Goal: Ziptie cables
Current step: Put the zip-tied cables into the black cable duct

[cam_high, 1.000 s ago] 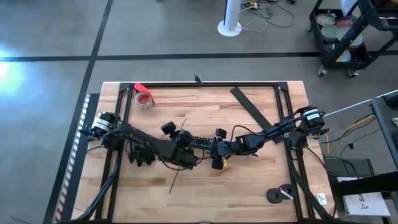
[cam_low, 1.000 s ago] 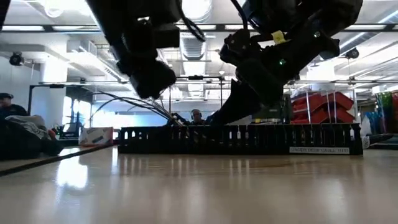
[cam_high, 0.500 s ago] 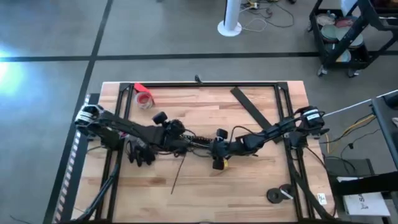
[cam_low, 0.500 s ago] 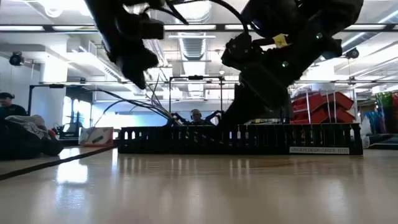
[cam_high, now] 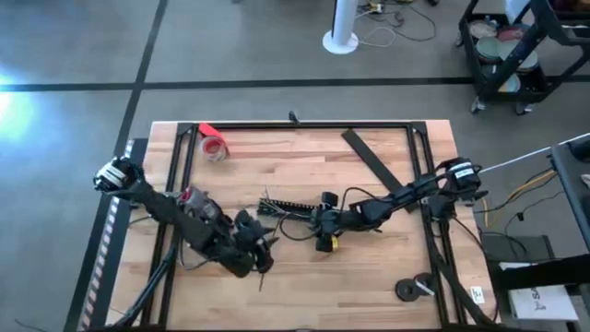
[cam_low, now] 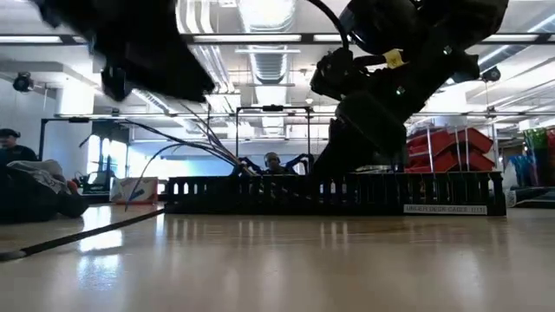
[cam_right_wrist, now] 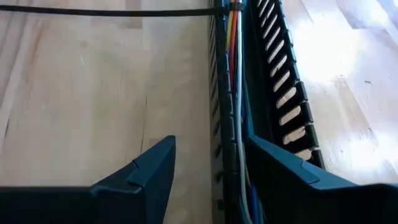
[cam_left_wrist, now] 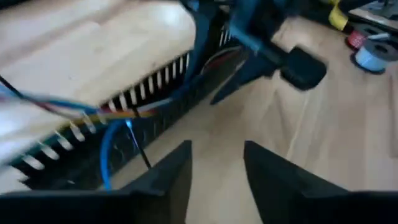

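Observation:
The cables (cam_right_wrist: 233,93), coloured wires, lie along a black slotted duct (cam_high: 290,210) in mid-table; their loose ends (cam_low: 186,139) arch up from its left end. My right gripper (cam_right_wrist: 211,180) is open at the duct's middle, one finger (cam_right_wrist: 146,171) outside the duct's wall and one (cam_right_wrist: 292,180) over the duct; whether they touch it I cannot tell. My left gripper (cam_left_wrist: 216,168) is open and holds nothing, hovering in front of the duct's left end (cam_high: 261,254). The ziptie (cam_right_wrist: 106,11), a thin dark strip, lies flat on the wood, reaching the duct.
A red tape roll (cam_high: 214,146) sits at the far left, a wide flat black strip (cam_high: 373,161) at the far right, and dark rolls (cam_high: 413,288) at the near right. Black frame rails (cam_high: 304,124) edge the table. People (cam_low: 273,161) show in the room behind.
My left gripper has left the duct's left end: it first rose and went toward the far left, then swung toward the table's near edge, with the arm's base turning leftward. The cables, the duct and my right gripper have stayed where they were.

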Action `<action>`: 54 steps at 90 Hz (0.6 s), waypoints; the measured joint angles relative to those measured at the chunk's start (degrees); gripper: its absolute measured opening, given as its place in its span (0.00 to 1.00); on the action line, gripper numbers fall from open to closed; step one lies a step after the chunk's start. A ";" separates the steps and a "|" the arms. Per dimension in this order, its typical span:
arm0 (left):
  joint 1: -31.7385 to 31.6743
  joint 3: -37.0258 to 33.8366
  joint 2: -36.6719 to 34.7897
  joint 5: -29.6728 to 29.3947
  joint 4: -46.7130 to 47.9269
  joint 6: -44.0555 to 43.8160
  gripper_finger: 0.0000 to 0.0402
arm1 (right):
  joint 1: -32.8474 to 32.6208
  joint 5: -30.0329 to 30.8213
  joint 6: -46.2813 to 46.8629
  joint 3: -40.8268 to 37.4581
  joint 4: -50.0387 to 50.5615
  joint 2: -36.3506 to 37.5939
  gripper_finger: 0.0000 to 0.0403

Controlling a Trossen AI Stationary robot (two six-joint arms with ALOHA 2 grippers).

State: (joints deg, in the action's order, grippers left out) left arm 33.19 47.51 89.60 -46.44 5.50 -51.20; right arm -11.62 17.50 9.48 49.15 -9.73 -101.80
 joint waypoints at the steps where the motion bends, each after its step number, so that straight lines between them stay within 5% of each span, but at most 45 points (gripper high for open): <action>1: -0.03 -0.17 0.45 -0.01 -0.18 -0.19 0.39 | 0.00 0.00 0.01 0.00 -0.03 0.00 0.46; 20: -2.08 0.71 8.51 0.81 1.43 -1.61 0.49 | -0.06 0.02 0.23 0.00 0.04 0.00 0.46; 42: -4.33 6.22 12.20 3.48 18.00 -5.31 0.45 | -0.11 0.01 0.37 0.00 0.04 0.00 0.46; 54: -4.70 6.91 12.46 3.89 18.04 -5.41 0.43 | -0.11 0.01 0.09 -0.02 0.01 0.00 0.46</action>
State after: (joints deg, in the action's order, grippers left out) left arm 28.49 54.41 102.06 -42.55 23.54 -56.61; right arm -11.73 17.51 9.56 49.12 -9.72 -101.80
